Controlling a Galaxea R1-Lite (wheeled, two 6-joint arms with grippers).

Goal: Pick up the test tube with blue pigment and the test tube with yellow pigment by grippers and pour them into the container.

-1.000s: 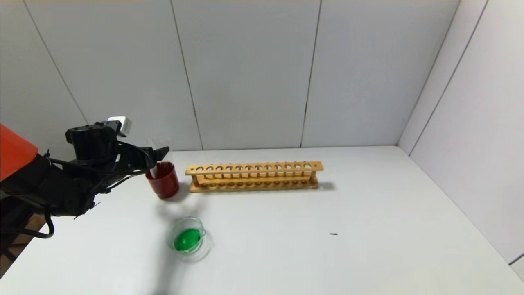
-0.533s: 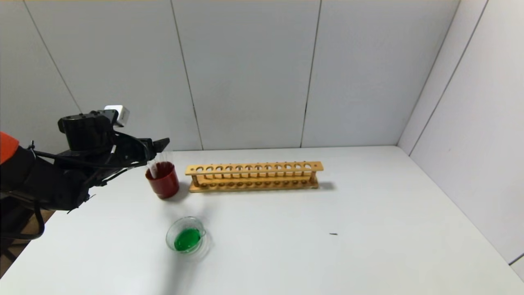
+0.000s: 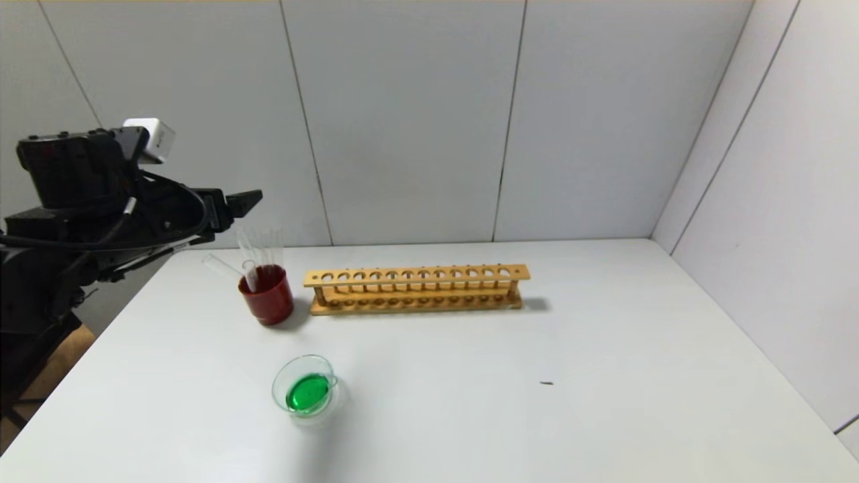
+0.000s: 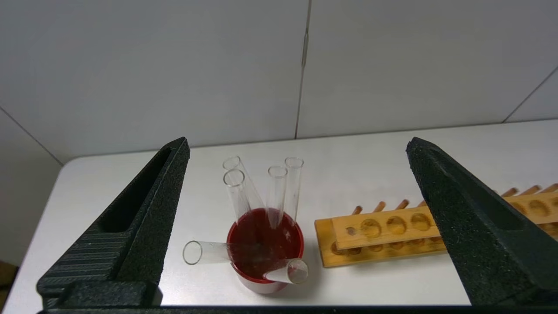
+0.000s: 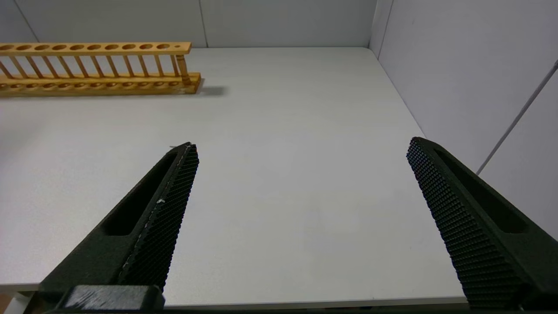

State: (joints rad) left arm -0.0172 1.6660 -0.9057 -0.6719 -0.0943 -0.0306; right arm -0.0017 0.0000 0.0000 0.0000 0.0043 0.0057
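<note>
The left claw (image 3: 245,201), released and empty, is hanging at 11 o'clock above the red cup (image 3: 267,295); dipping down could be toppling its tubes.

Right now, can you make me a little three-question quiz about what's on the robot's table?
1. True or false: the wooden rack has test tubes standing in its holes.
2. What colour is the liquid in the container? A) blue B) yellow C) green
3. Fill in: the clear tubes stand or lean in the dark ____ cup.

Key
1. False. Every hole that shows is empty.
2. C, green.
3. Red. The left gripper hangs open above and to the left of that cup with nothing between its fingers; the right gripper is open too, over bare table.
</note>
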